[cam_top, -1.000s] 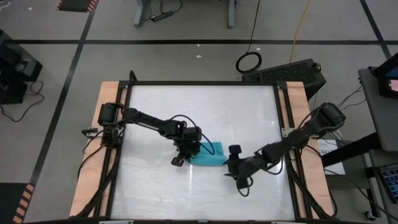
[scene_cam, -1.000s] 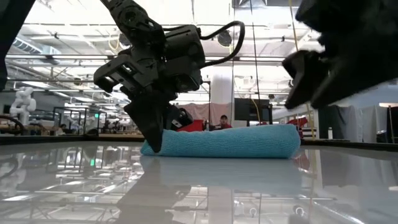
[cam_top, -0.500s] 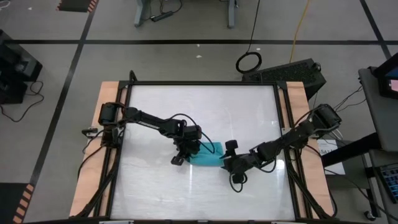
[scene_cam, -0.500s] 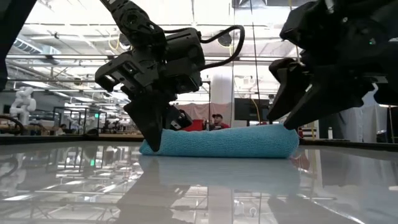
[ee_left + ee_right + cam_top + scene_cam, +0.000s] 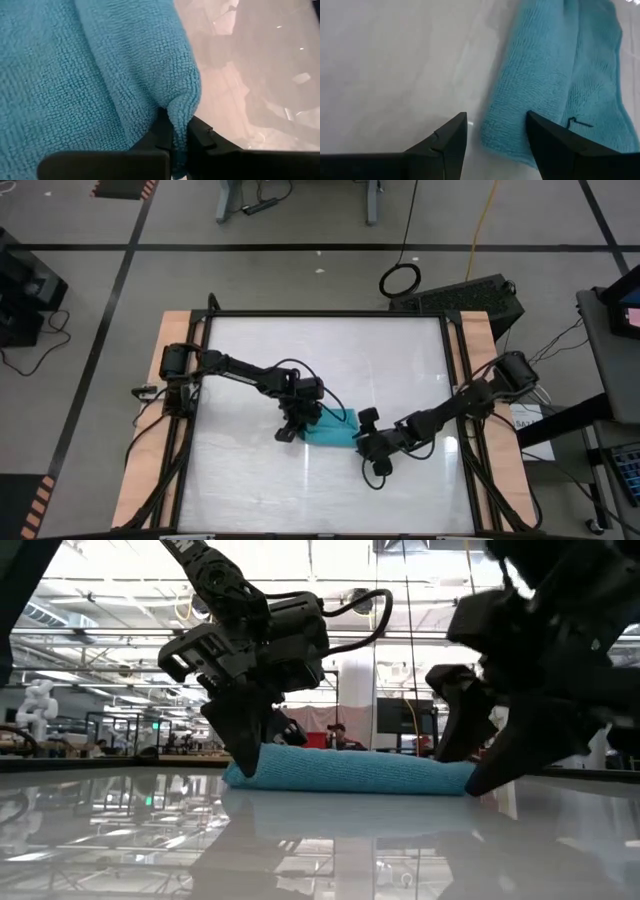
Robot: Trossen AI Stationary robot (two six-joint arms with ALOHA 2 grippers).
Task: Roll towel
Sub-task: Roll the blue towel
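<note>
The teal towel (image 5: 336,428) lies as a short roll on the white table (image 5: 300,350), its length running left to right in the low view (image 5: 350,770). My left gripper (image 5: 303,423) is shut on the roll's left end. My right gripper (image 5: 363,443) stands open and low at the roll's right end (image 5: 455,775). In its wrist view the towel's end corner (image 5: 502,142) lies between the two fingers, and one finger (image 5: 555,145) is in front of the cloth. My left gripper pinches a bunched fold of cloth (image 5: 180,112) at the roll's left end between its two fingers. The fingers (image 5: 243,745) slant down onto it from the table's left. The towel rests on the table, slack. I cannot tell whether my right gripper touches the towel.
Wooden rails (image 5: 150,420) and a black frame border the tabletop on the left and right. There is bare white surface on the far side (image 5: 330,350) and the near side (image 5: 300,500) of the towel.
My right gripper has come down and toward the table's left, rolling its wrist, until its fingers stand at the towel's right end. My left gripper has stayed shut on the left end.
</note>
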